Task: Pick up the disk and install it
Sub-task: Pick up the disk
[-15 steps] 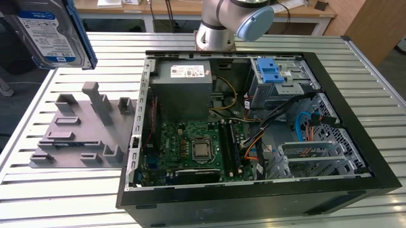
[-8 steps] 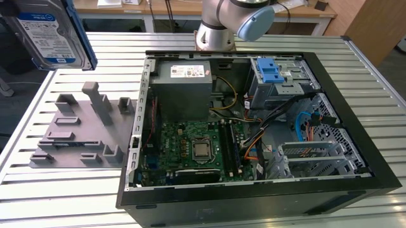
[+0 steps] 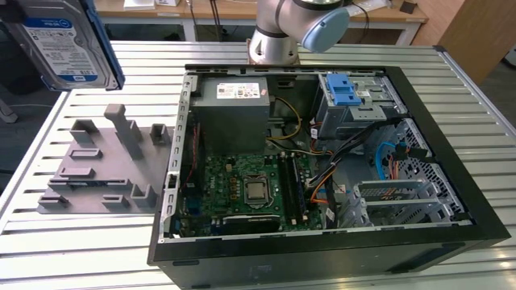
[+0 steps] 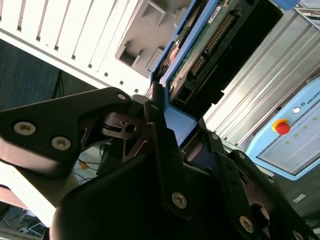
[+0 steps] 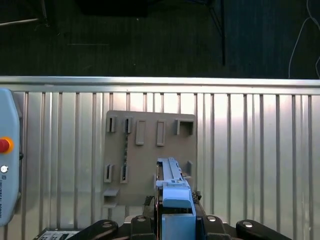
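Note:
The disk [image 3: 60, 45], a silver drive with a blue-and-white label and blue rails, hangs high over the table's far corner on the exterior view's left, close to the camera. In the second wrist view my gripper [image 4: 176, 120] is shut on it, with a black finger [image 4: 156, 125] pressed against the blue rail and the drive's green circuit board [image 4: 200, 55] facing out. In the first wrist view the disk [image 5: 172, 192] shows edge-on, held above the grey fixture board [image 5: 145, 165].
The open computer case [image 3: 451, 139] lies on the slatted metal table [image 3: 81, 254]. Inside it are a grey metal cage with a blue latch [image 3: 348, 95], a grey power supply box [image 3: 234, 115] and the motherboard [image 3: 250, 187]. A pendant with a red button [image 5: 5, 146] lies nearby.

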Controlling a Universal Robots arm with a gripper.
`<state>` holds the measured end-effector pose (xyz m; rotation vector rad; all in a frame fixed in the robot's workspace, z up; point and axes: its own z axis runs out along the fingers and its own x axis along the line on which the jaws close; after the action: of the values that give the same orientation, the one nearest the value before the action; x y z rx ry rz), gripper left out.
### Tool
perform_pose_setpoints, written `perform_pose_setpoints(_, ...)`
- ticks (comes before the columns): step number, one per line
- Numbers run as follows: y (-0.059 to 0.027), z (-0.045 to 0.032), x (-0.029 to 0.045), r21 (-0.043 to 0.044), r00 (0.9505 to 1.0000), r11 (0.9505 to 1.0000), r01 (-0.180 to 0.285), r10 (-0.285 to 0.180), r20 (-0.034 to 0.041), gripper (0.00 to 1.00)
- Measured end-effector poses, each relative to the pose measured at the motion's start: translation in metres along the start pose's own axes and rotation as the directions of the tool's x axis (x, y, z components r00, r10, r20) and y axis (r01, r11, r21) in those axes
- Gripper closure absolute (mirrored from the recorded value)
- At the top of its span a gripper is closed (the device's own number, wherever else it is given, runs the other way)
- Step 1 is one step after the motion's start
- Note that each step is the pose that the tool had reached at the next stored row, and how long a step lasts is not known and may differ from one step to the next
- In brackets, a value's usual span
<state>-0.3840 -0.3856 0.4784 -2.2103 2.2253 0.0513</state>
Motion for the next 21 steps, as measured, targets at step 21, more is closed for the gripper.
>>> perform_pose_setpoints(21,-0.0454,-0.0001,0.0052,0.0000,1.0000,1.0000,0.000,0.000,-0.0043,0.64)
